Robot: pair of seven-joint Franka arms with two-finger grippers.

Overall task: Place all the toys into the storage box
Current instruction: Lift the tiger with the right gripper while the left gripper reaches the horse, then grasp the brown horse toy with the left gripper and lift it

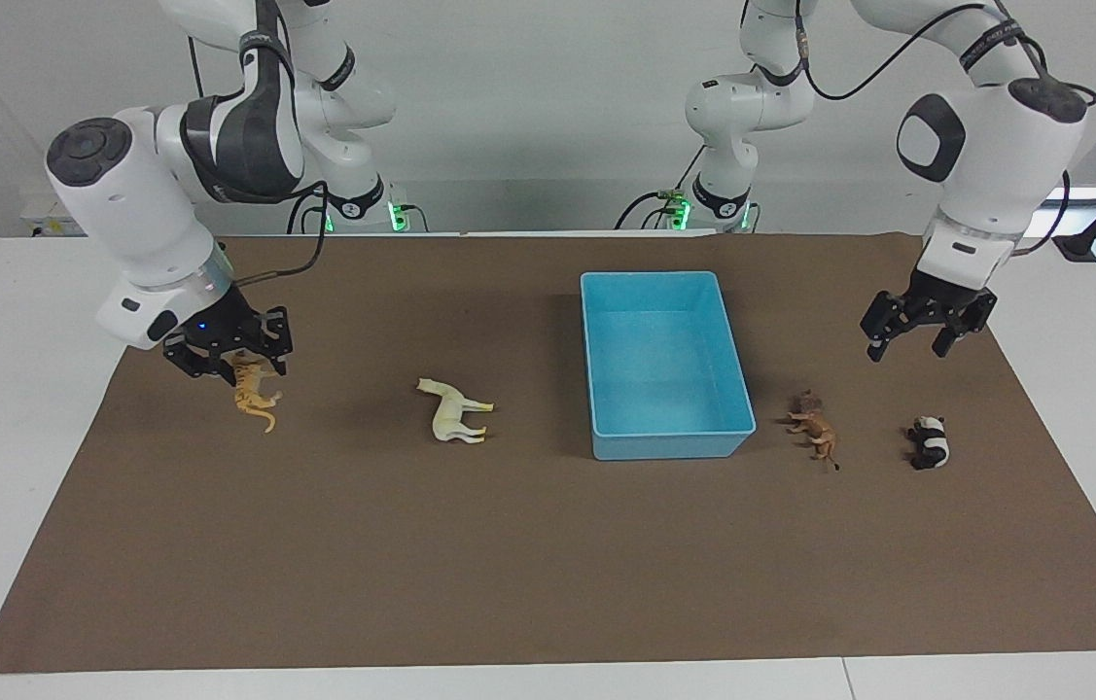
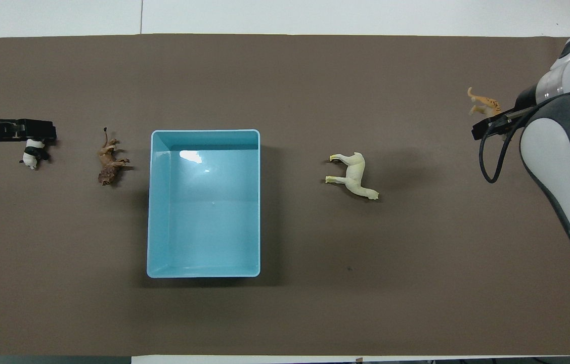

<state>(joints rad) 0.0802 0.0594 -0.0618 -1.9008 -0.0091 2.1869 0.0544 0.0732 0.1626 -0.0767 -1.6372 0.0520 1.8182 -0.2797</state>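
An orange striped tiger (image 1: 254, 391) (image 2: 484, 103) hangs in the air, with my right gripper (image 1: 236, 369) (image 2: 492, 120) shut on it above the mat at the right arm's end. The cream horse (image 1: 455, 412) (image 2: 353, 175) lies on its side between the tiger and the light blue storage box (image 1: 669, 445) (image 2: 150, 202), which holds nothing. The brown lion (image 1: 815, 428) (image 2: 110, 162) and the panda (image 1: 929, 442) (image 2: 33, 153) lie beside the box toward the left arm's end. My left gripper (image 1: 907, 352) (image 2: 32, 132) hangs open above the mat, close to the panda and holding nothing.
A brown mat (image 1: 509, 564) covers most of the white table (image 1: 13, 389). The toys and the box lie in one row across its middle. The right arm's forearm (image 2: 558, 167) covers part of the mat at its end in the overhead view.
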